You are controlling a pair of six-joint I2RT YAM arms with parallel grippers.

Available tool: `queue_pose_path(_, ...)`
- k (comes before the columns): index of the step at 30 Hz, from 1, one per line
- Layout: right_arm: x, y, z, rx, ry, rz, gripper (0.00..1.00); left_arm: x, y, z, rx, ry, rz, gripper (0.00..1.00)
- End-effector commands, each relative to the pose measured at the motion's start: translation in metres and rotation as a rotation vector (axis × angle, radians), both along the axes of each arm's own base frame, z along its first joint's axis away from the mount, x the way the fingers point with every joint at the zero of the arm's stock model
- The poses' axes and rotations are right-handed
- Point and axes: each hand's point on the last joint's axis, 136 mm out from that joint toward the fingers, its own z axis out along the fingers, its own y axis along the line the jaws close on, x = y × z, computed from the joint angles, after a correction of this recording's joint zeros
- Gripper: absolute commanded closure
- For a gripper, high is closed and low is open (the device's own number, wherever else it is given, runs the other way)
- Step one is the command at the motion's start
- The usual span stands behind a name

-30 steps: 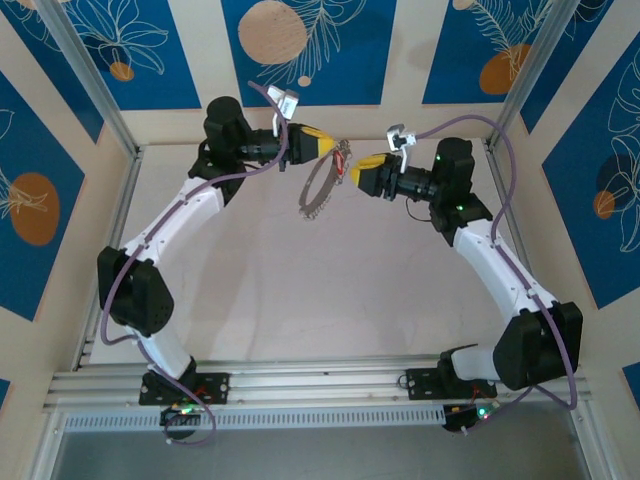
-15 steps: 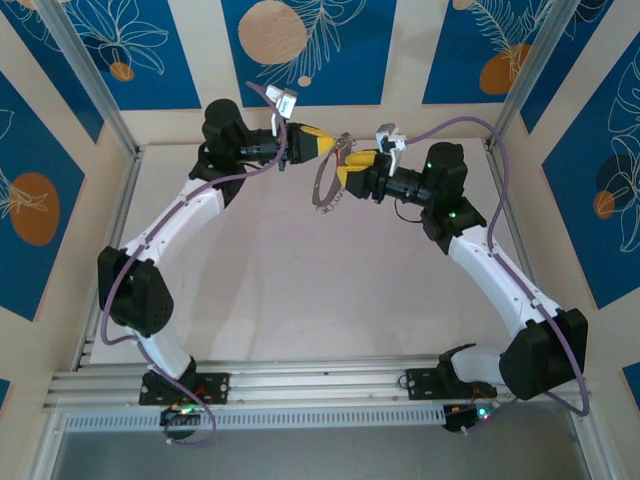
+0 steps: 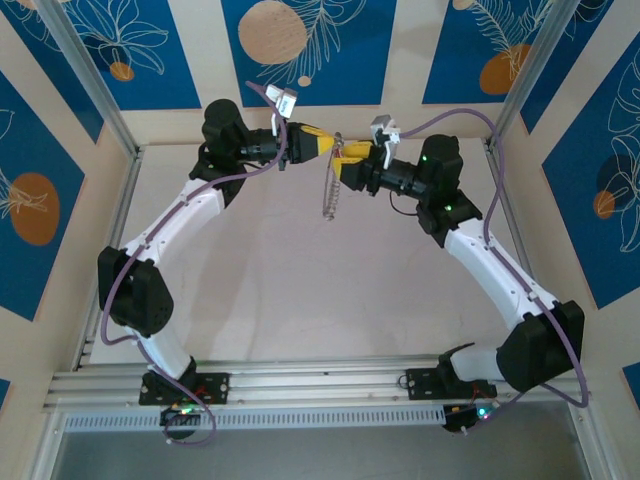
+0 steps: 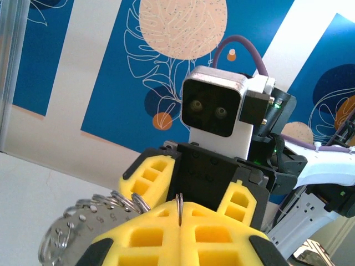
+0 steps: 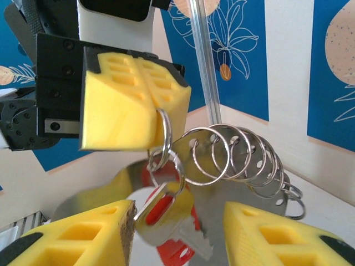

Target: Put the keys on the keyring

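The keyring (image 3: 332, 196) is a curved silvery band with holes that carries several split rings (image 5: 213, 156); it hangs above the table between the two arms. My left gripper (image 3: 328, 146) is shut on one thin ring (image 4: 179, 206), and in the right wrist view its yellow fingers (image 5: 133, 102) pinch that ring (image 5: 165, 138). A small key (image 5: 162, 213) with a red head and a toothed silvery blade dangles from a little ring below it. My right gripper (image 5: 177, 216) stands open around the key, whose head leans on the left finger (image 5: 83, 235).
The pale table (image 3: 300, 290) lies below the hanging keyring. An aluminium post (image 5: 202, 61) and blue patterned wall panels (image 3: 300, 50) close off the back. A metal rail (image 3: 320, 380) runs along the near edge by the arm bases.
My right gripper has moved left, up to the left gripper's tips. The keyring has swung from a wide loop to hang edge-on and narrow. The left gripper has stayed shut and in place.
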Motion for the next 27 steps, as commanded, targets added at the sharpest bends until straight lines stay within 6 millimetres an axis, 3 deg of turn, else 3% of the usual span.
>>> queue_pose_path(1,0.003,0.005,0.011,-0.005,-0.041,0.01,0.57,-0.019,0.004,0.027,-0.044,-0.079,-0.012,1.0)
queue_pose_path(9,-0.009,0.01,-0.003,-0.025,-0.017,0.057,1.0,-0.015,0.004,0.029,-0.063,-0.077,0.018,1.0)
queue_pose_path(20,-0.028,0.035,-0.015,-0.043,0.032,0.166,1.0,-0.01,0.007,0.034,-0.121,-0.064,0.071,1.0)
queue_pose_path(27,-0.018,0.034,-0.022,-0.048,0.057,0.135,1.0,-0.01,0.007,0.031,-0.128,-0.053,0.081,1.0)
